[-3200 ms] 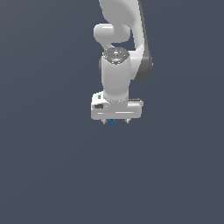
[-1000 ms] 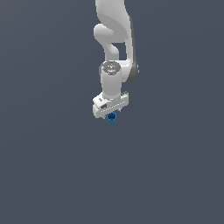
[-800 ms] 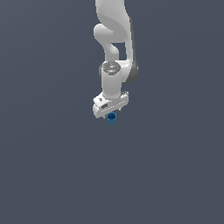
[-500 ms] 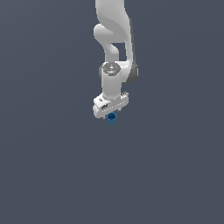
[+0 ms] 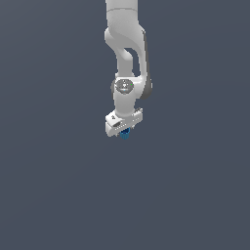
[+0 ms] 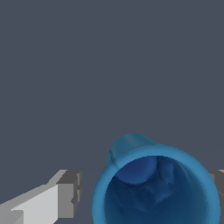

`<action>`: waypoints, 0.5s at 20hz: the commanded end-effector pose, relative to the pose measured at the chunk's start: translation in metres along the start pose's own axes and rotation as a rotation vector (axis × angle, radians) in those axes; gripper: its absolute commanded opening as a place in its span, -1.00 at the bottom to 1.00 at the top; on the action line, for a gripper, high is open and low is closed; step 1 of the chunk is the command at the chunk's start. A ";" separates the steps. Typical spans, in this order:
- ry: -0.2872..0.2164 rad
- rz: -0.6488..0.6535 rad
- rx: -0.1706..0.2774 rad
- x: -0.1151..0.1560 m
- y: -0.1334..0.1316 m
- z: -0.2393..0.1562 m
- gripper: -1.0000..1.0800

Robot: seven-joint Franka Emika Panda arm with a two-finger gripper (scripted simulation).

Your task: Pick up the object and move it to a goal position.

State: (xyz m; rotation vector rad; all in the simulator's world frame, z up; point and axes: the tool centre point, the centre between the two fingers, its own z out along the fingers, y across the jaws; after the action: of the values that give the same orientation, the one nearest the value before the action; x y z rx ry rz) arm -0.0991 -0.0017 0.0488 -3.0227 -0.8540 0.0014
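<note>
1. Looking at the exterior view, I see my gripper (image 5: 125,133) hanging under the white arm (image 5: 128,58), pointing down.
2. Its fingers (image 6: 65,197) are open around the blue object (image 5: 125,134).
3. My wrist view shows the object (image 6: 155,183) as a hollow cup between them.

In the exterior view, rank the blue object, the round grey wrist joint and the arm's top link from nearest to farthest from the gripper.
1. Blue object: between the open tips of the gripper.
2. Round grey wrist joint: above the gripper.
3. Top link: at the picture's upper edge.
</note>
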 end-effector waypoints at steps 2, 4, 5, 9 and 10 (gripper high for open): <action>0.001 -0.001 -0.001 0.000 0.000 0.008 0.92; 0.001 -0.001 -0.001 0.000 0.000 0.009 0.92; 0.001 -0.001 -0.001 0.000 0.000 0.009 -1.00; 0.001 -0.001 -0.001 0.000 0.000 0.009 -1.00; 0.001 -0.001 -0.001 0.000 0.000 0.009 -1.00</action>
State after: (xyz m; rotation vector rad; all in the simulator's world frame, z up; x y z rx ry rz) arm -0.0984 -0.0025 0.0411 -3.0238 -0.8540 -0.0010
